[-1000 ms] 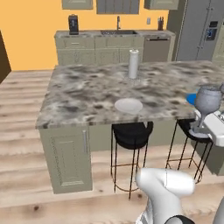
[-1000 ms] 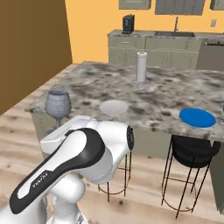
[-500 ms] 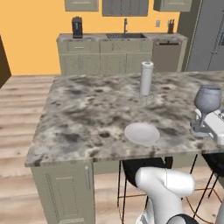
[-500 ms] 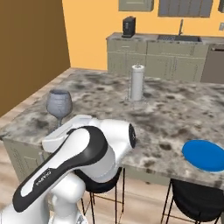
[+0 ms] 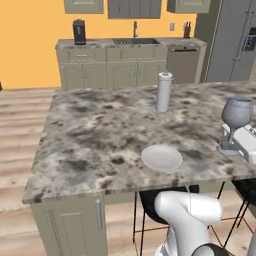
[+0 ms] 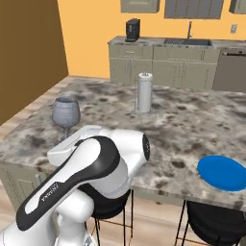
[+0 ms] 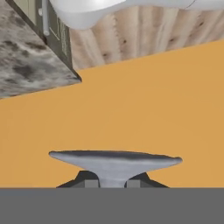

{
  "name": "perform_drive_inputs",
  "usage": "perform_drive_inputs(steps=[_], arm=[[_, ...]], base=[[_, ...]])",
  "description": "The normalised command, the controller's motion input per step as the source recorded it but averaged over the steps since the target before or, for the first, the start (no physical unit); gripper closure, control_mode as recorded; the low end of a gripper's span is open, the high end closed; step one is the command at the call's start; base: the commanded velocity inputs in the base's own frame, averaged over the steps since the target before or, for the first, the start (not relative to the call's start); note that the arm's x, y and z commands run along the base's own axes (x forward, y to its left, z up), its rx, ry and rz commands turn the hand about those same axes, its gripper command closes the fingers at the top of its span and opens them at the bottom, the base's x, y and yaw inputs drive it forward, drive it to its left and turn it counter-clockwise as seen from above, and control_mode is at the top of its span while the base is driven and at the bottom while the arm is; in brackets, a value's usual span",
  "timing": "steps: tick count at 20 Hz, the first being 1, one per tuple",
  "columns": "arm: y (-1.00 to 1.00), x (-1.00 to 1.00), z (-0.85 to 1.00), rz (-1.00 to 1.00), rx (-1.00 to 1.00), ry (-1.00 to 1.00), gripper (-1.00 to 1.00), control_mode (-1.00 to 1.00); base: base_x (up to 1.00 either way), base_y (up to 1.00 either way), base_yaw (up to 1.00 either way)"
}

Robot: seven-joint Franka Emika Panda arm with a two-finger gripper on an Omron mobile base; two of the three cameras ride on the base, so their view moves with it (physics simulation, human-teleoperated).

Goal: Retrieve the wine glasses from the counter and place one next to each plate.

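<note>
Granite, mottled grey-brown, forms the island (image 5: 100,135), the largest surface, directly ahead of the base. Behind it, against the orange wall, runs the counter (image 5: 90,44) with its inset sink (image 5: 132,41) and a dark appliance (image 5: 79,31) at one end. No second glass can be made out on it at this distance.

On the island stand, in descending size: a white paper-towel roll (image 5: 164,92) near the middle; a pale plate (image 5: 161,158) close to the near edge; a blue plate (image 6: 222,173) farther along the same edge, well apart from the pale one.

One grey-blue glass (image 5: 236,113) is carried upright above the island's near edge, off to one side of the pale plate. Its round foot (image 7: 114,160) sits just above the gripper (image 7: 112,183) in the hand view, the jaws clenched on the stem below it.

Judged progress: first delivery under way. The glass has reached the island but is not set down; neither plate has a glass beside it. Remaining: lower this glass next to a plate and release it, then fetch the second glass and place it by the other plate.
</note>
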Motion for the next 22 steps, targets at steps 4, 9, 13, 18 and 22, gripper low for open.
perform_drive_inputs(steps=[4,9,13,18,22], arm=[[0.0,0.0,0.0,0.0,0.0,0.0,1.0,1.0],[0.0,0.0,0.0,0.0,0.0,0.0,1.0,1.0],[-0.1,0.5,-0.18,0.0,-0.01,0.0,1.0,-1.0],[-0.32,1.0,-0.39,0.0,-0.03,0.0,1.0,-1.0],[-0.49,0.98,-0.39,0.0,-0.03,0.0,1.0,-1.0]], base=[[0.66,0.0,-0.32],[0.71,-0.02,-0.14],[0.46,-0.12,0.0],[0.0,0.0,0.0],[0.0,0.0,0.0]])
